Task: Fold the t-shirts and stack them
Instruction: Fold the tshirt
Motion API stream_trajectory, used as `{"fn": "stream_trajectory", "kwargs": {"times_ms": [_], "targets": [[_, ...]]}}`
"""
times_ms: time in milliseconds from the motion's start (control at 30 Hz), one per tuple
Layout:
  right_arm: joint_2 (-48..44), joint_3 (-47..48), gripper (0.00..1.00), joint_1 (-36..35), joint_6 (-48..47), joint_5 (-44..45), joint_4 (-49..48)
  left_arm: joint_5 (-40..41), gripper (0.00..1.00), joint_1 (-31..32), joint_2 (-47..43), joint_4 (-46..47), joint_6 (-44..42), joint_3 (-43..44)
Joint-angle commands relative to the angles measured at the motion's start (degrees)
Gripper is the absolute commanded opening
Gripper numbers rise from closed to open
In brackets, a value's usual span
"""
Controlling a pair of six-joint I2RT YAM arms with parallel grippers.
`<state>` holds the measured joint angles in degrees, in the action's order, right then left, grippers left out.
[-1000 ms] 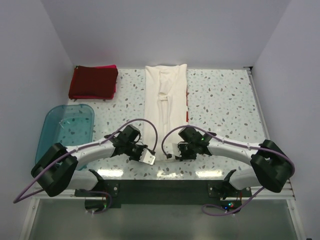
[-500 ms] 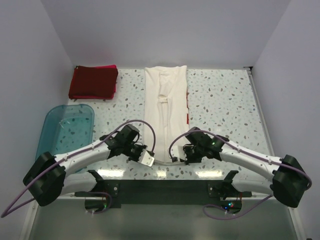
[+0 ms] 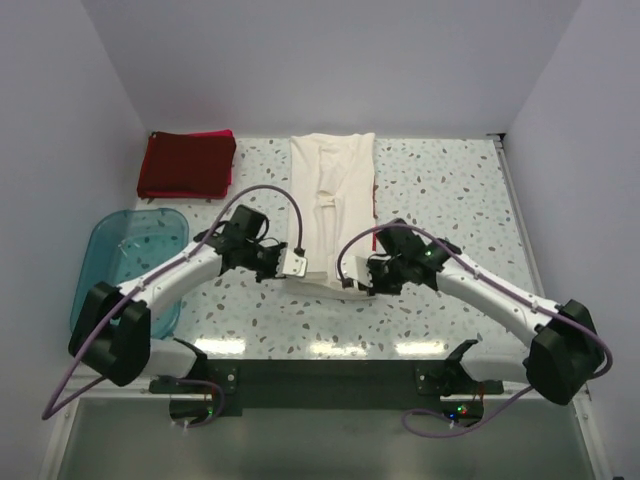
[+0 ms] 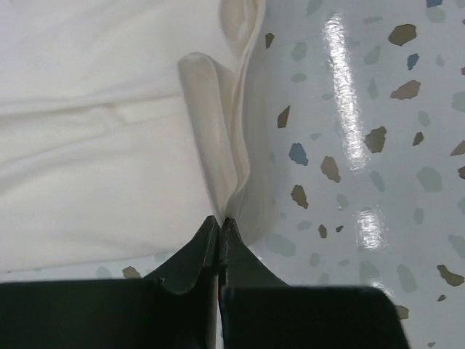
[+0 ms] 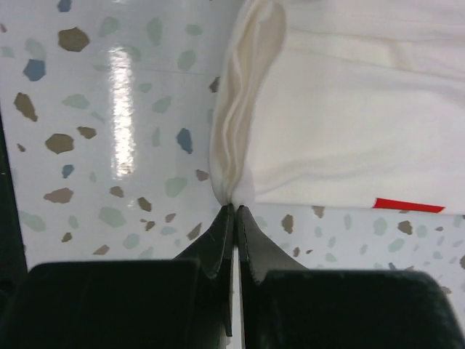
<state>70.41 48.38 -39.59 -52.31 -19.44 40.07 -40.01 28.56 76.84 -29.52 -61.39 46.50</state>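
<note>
Pinching the cream shirt [image 3: 333, 195] at its near corners, left gripper [image 4: 220, 219] and right gripper [image 5: 234, 209] both clamp bunched cloth. Folded dark red shirt [image 3: 186, 165] lies at far left.

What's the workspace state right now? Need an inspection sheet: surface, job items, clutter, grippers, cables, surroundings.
Surface: glossy speckled table, with light glare near the front edge.
Job's things: cream-white t-shirt folded into a long strip down the middle, a red sliver showing at its right edge. The folded dark red shirt lies on the pink shirt at the far left.
Clutter: translucent teal tub at the left edge.
Grippers: left gripper shut on the cream shirt's near left corner, right gripper shut on its near right corner.
Cables: purple cables loop above each wrist and hang by the bases.
Surroundings: plain white walls; dark mounting plate at the near edge.
</note>
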Motion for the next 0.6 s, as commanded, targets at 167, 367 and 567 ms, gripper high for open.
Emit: {"fn": "stream_trajectory", "kwargs": {"times_ms": [167, 367, 567], "targets": [[14.5, 16.2, 0.0, 9.9, -7.8, -4.7, -0.6, -5.5, 0.0, -6.8, 13.1, -2.4, -6.2, 14.8], [25.8, 29.7, 0.0, 13.7, -9.6, -5.3, 0.1, -7.1, 0.0, -12.2, 25.4, -8.0, -11.0, 31.2], [36.1, 38.9, 0.0, 16.6, -10.4, -4.7, 0.0, -6.7, 0.0, -14.1, 35.7, -10.1, -13.5, 41.7]]}}
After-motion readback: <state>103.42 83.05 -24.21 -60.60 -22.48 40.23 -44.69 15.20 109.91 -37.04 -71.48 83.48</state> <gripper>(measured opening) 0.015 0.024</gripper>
